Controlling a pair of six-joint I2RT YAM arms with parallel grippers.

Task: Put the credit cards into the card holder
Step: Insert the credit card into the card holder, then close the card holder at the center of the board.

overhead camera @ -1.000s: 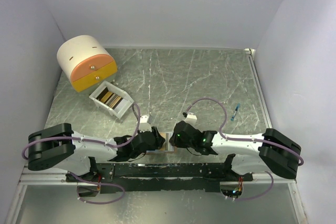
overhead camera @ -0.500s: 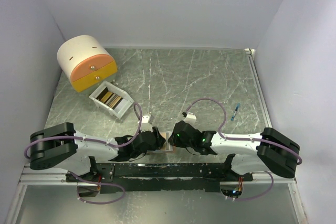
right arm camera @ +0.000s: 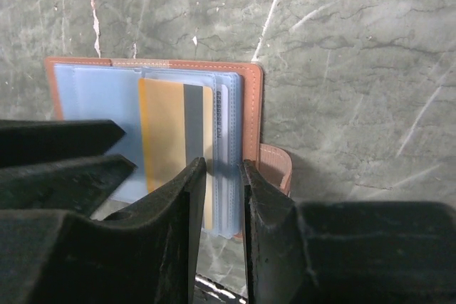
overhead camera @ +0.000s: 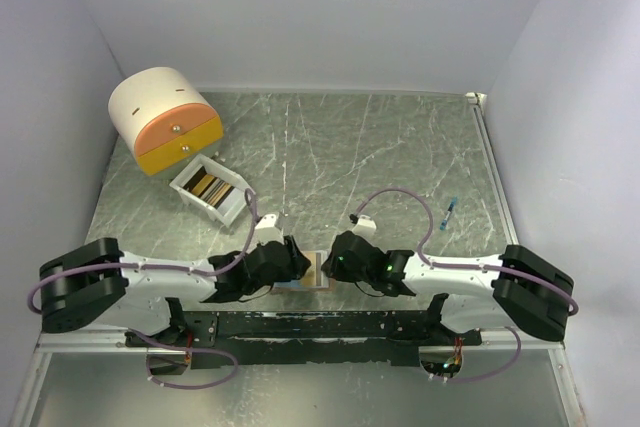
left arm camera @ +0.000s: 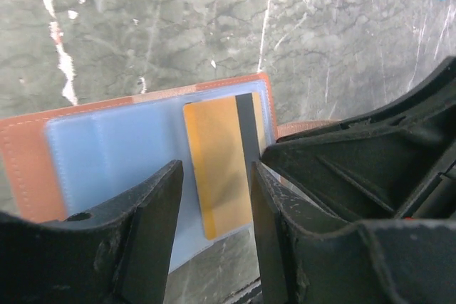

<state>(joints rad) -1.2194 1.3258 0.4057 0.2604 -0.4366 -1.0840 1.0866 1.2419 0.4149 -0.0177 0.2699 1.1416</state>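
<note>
- We see the card holder (overhead camera: 316, 274) lying open on the table (overhead camera: 380, 157), at the near edge between the two arms. Its pale blue inside faces up and a salmon-brown border with stitching runs around it.
- A yellow-orange credit card (left arm camera: 214, 161) with a dark stripe down one long side lies on the holder's right half, over the clear pockets. We can read no print on it.
- The left gripper (left arm camera: 215, 176) hangs over that card with its fingers about a card's width apart, one along each long side. We cannot tell whether they pinch it or merely straddle it.
- The right gripper (right arm camera: 222, 165) has its fingers close together over the stacked pocket edges near the holder's right border. We cannot tell whether they clamp anything.
- A salmon-brown closing tab (right arm camera: 274, 165) sticks out from under the holder's right edge.
- More credit cards (overhead camera: 205, 185), yellow and darker, stand on edge in a small white box (overhead camera: 232, 209) further back on the left. Their markings are too small to read.
- A round cream-and-orange drawer unit (overhead camera: 150, 107) stands behind the box.
- A small blue pen-like object (overhead camera: 449, 212) lies on the right.
</note>
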